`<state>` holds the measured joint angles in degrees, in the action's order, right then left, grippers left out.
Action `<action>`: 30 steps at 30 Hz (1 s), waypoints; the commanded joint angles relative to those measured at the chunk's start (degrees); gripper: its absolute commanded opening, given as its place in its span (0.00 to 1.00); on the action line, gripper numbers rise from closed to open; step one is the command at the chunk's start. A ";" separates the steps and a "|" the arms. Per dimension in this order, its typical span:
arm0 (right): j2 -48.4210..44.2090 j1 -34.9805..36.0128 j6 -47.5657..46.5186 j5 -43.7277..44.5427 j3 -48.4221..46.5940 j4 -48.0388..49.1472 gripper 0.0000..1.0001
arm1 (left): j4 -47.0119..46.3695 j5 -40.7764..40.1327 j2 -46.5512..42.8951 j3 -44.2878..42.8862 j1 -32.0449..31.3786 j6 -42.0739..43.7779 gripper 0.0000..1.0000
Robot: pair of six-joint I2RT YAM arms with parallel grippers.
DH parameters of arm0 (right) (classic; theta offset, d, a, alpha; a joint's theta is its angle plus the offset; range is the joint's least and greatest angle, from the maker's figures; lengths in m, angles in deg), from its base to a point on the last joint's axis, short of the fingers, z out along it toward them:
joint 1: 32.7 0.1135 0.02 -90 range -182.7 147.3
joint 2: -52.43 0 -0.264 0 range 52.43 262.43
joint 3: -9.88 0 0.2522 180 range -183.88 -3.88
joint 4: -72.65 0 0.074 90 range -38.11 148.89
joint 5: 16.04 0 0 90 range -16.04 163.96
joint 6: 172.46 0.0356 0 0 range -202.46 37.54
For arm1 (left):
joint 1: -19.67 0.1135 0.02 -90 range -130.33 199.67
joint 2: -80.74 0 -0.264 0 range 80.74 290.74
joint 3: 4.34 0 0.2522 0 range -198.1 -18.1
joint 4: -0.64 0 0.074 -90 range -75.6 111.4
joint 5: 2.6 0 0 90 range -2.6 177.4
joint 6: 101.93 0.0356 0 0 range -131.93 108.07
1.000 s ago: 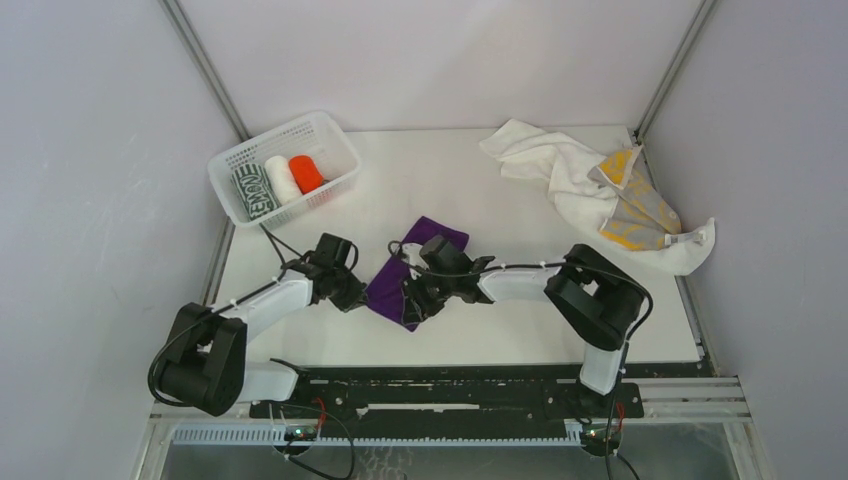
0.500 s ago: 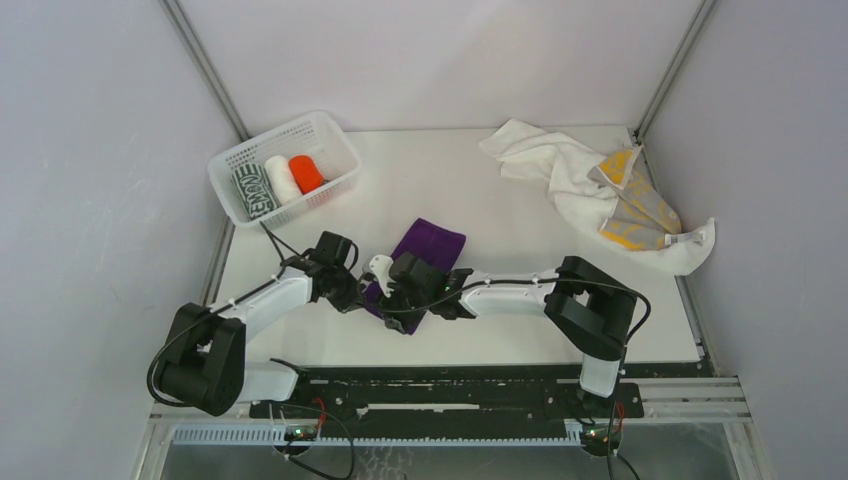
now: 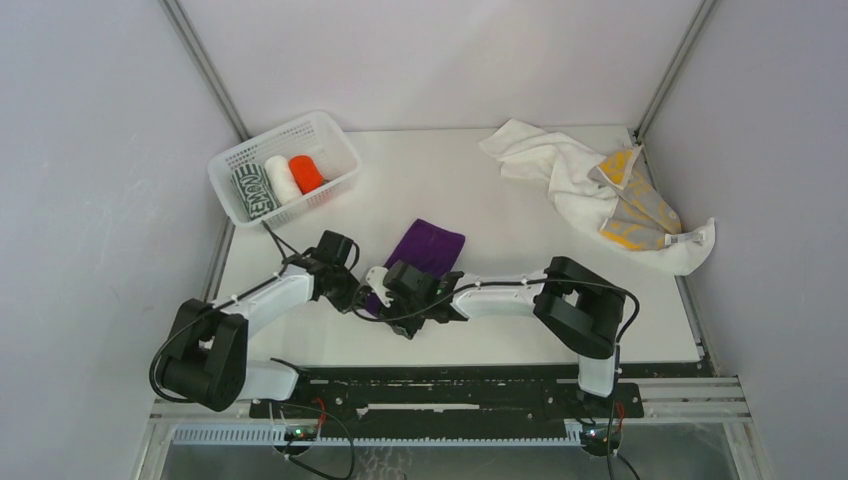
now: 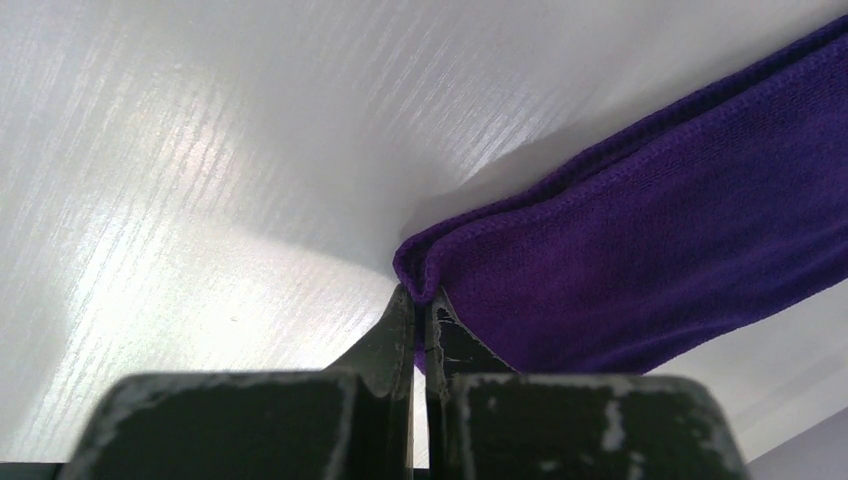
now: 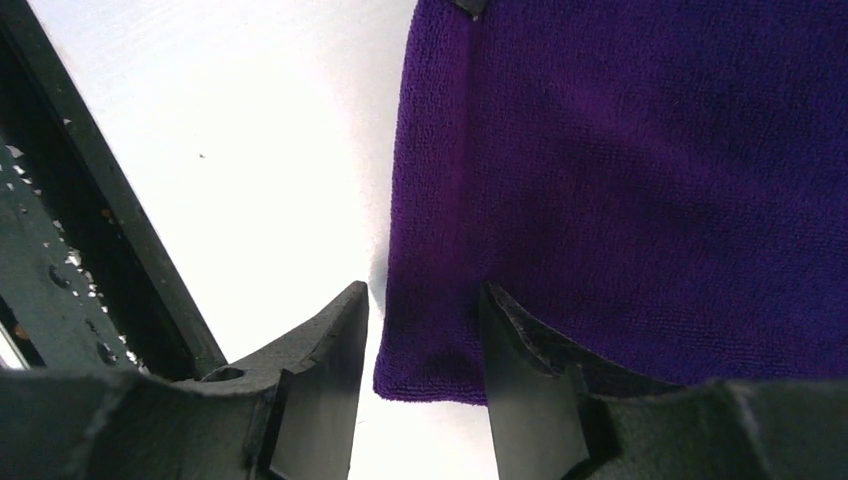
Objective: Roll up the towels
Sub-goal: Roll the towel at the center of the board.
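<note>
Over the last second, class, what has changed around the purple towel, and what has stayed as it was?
The right end effector stayed at the near edge of the purple towel, jaws open; the towel went from bunched to a flatter strip. The left end effector stayed shut on its corner; the basket and the far-right towel pile are unchanged.

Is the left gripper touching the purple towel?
Touching. The left wrist view shows the left gripper with its fingers closed on a folded corner of the purple towel.
</note>
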<state>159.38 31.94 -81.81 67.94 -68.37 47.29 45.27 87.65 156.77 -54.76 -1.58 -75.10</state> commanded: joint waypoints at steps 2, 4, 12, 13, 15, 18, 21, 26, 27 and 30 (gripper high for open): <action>2.11 2.44 -2.12 4.36 -2.63 -7.38 0.44 | 0.48 -0.24 1.09 -3.53 -0.02 1.28 0.00; 1.63 3.20 -2.31 6.46 -2.67 -7.64 0.44 | 0.43 0.05 1.09 -3.66 -0.01 0.96 0.00; -2.86 4.00 -0.89 9.58 -4.00 -8.27 0.46 | -0.06 0.77 -0.02 -2.63 -0.07 0.20 0.00; -3.15 4.00 -0.82 9.74 -4.16 -8.27 0.46 | -0.09 0.72 -0.18 -2.55 -0.07 0.14 0.00; -3.49 4.00 -0.65 9.96 -4.46 -8.10 0.46 | -0.11 0.74 -0.42 -2.45 -0.10 0.20 0.00; -2.83 4.00 -0.49 10.06 -4.76 -8.26 0.46 | -0.06 0.85 -0.71 -2.36 -0.09 0.16 0.00; -1.70 4.08 -0.41 9.44 -4.93 -8.90 0.45 | 0.07 0.88 -0.80 -2.36 -0.05 0.22 0.00; -1.13 4.91 -0.30 8.80 -4.90 -9.52 0.41 | 0.14 0.72 -0.97 -2.36 -0.07 -0.07 0.00; -1.32 5.04 -0.32 8.63 -4.94 -9.45 0.41 | 0.13 0.76 -0.97 -2.35 -0.05 -0.08 0.00; -2.31 5.14 -0.16 8.02 -4.94 -8.84 0.41 | 0.11 0.85 -0.97 -2.36 -0.09 -0.11 0.00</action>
<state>158.97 36.09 -82.91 76.68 -71.03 38.48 45.51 89.03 157.55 -55.61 -1.58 -74.91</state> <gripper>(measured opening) 0.416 0.018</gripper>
